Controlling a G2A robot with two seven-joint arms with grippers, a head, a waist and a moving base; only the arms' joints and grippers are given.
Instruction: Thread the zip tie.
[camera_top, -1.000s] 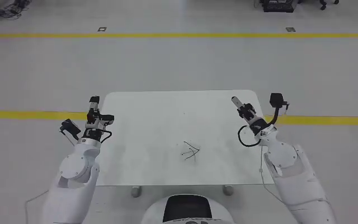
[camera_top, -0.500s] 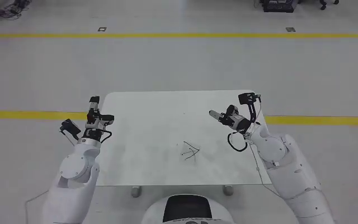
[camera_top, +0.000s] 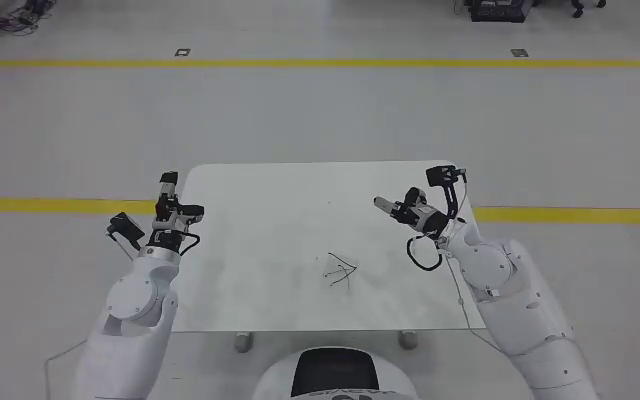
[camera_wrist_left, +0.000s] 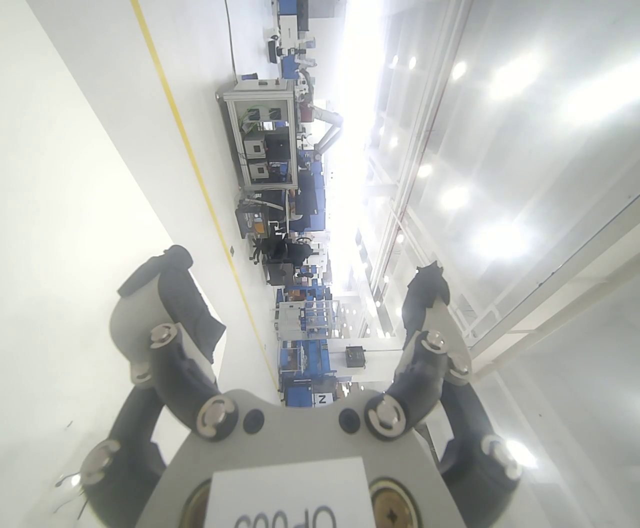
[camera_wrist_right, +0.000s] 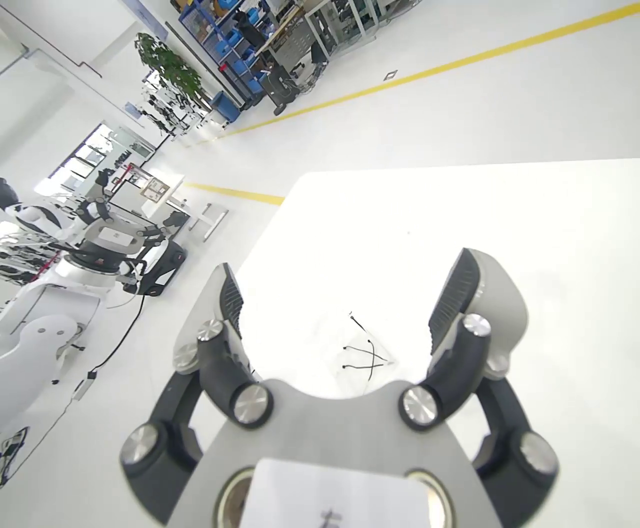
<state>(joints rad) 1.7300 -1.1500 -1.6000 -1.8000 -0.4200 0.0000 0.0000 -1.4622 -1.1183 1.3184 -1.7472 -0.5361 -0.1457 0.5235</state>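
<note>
Noting layout, clock directions read on the table (camera_top: 290, 200) from the top view, 12 o'clock away from the robot.

Table: white, matte, flat slab with rounded corners.

Zip ties (camera_top: 341, 270): a few thin black strands, flexible-looking and hair-fine, lying flat on the table just off its centre toward 5 o'clock. They cross one another in a loose X. One long axis runs roughly 10 to 4 o'clock, another roughly 8 to 2 o'clock, and the strands converge toward the 3 o'clock side. In the right wrist view the zip ties (camera_wrist_right: 367, 357) show small knobbed ends on several strands. Which end is head or tail I cannot tell. Nothing touches them.

Right gripper (camera_top: 385, 205): above the table's 3 o'clock region, tip pointing toward 10 o'clock, well apart from the zip ties. In its own wrist view the right gripper (camera_wrist_right: 345, 265) has a brushed grey metal base plate, black linkages with round silver pins, and black ribbed pads (camera_wrist_right: 462, 290). Fingers spread wide, nothing between them.

Left gripper (camera_top: 167, 183): just outside the table edge at about 10 o'clock, pointing toward 12 o'clock. In its own wrist view the left gripper (camera_wrist_left: 297, 270) shows grey fingers with black, rough-edged pads on a grey metal plate, spread apart and empty.
</note>
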